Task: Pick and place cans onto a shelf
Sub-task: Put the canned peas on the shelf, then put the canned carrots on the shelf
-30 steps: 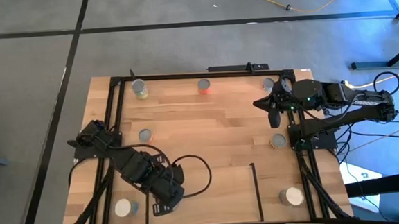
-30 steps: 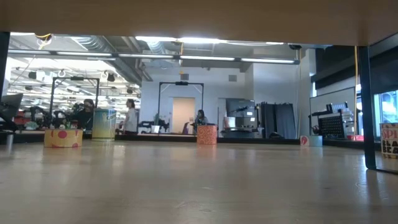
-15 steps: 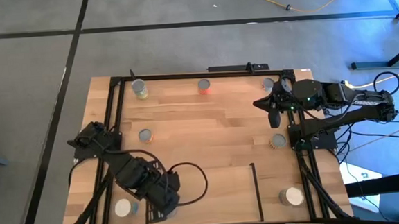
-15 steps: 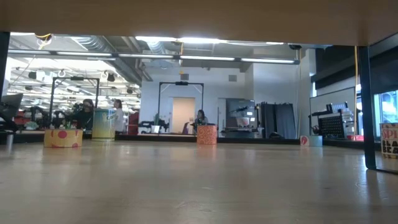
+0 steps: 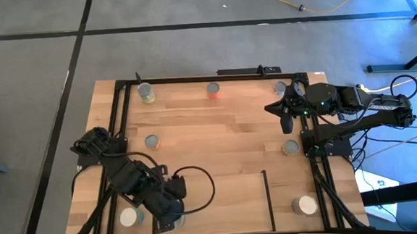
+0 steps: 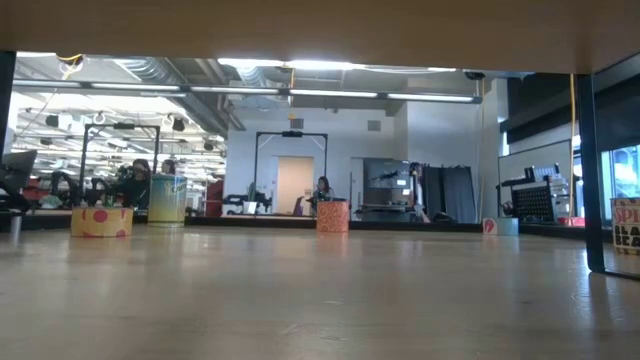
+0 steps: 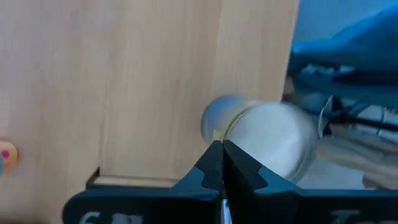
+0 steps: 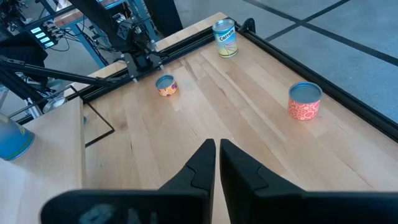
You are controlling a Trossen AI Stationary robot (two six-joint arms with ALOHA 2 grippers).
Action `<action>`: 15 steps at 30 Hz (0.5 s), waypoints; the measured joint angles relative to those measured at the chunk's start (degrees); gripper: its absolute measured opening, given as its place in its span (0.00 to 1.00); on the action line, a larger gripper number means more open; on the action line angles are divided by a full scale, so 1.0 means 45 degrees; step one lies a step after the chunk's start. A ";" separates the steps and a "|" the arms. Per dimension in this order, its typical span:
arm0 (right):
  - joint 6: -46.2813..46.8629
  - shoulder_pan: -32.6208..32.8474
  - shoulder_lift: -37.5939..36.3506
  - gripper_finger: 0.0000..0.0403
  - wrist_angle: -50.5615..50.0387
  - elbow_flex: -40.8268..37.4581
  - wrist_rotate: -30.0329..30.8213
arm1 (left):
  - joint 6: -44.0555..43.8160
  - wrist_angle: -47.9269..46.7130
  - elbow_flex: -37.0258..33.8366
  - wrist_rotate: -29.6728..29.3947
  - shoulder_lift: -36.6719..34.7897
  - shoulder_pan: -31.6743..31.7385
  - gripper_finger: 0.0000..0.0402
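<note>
My left gripper (image 5: 172, 218) is shut and held above the near left corner of the shelf (image 5: 221, 203), a light-wood panel edged by thin black bars. A white-topped can (image 5: 130, 217) stands just left of it. In the left wrist view another can (image 7: 267, 143), on the shelf, is blurred, right beyond my shut fingertips (image 7: 222, 146). I cannot tell whether they touch. My right gripper (image 5: 287, 118) is shut and empty, held above the table's far right; its wrist view (image 8: 217, 149) looks over the tabletop. Other cans stand upright on the table: (image 5: 145, 92), (image 5: 213, 90), (image 5: 151, 141), (image 5: 291, 147), (image 5: 304, 205).
The black metal frame (image 5: 213, 77) runs round the tabletop. A black cable (image 5: 198, 179) loops on the wood beside my left arm. The right wrist view shows an orange can (image 8: 304, 101), a yellow-labelled can (image 8: 225, 37) and a small can (image 8: 165, 85). People move in the room beyond (image 6: 140, 180).
My left gripper has moved toward the table's near left corner, closer to the white-topped can, and its cable loop has shifted with it. The cans have stayed in place.
</note>
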 joint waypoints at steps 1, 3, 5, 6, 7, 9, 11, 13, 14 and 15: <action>0.0000 0.0001 0.0000 0.07 -0.0001 0.0000 0.0003 | 0.0010 0.0028 0.0169 -0.0252 -0.0005 0.0000 0.00; 0.0000 -0.0002 0.0000 0.07 -0.0001 0.0000 0.0004 | 0.0038 0.0203 0.0320 -0.0683 -0.0014 -0.0009 0.00; 0.0000 -0.0002 0.0000 0.07 0.0000 0.0000 0.0005 | 0.0228 0.0499 0.0326 -0.0965 -0.0013 -0.0005 0.00; 0.0005 -0.0002 0.0000 0.07 0.0000 0.0000 0.0000 | 0.0434 0.0650 0.0326 -0.0995 0.0001 0.0001 0.00; 0.0005 0.0002 0.0000 0.07 0.0000 0.0000 0.0005 | 0.0677 0.0832 0.0329 -0.1002 0.0046 0.0003 0.00; 0.0005 -0.0001 0.0000 0.07 -0.0002 0.0000 0.0005 | 0.1197 0.1105 0.0331 -0.1147 0.0170 0.0088 0.00; 0.0005 -0.0002 0.0000 0.07 0.0000 0.0000 0.0005 | 0.1559 0.1138 0.0325 -0.1607 0.0273 0.0177 0.00; 0.0028 0.0002 0.0000 0.07 0.0000 0.0000 0.0005 | 0.1641 0.0993 0.0321 -0.2413 0.0242 0.0297 0.00; 0.0041 -0.0001 -0.0005 0.07 0.0001 0.0000 0.0003 | 0.1549 0.0905 0.0326 -0.2850 0.0168 0.0358 0.00; 0.0044 0.0000 -0.0005 0.07 0.0002 0.0000 0.0005 | 0.1255 0.0688 0.0326 -0.3247 0.0081 0.0399 0.00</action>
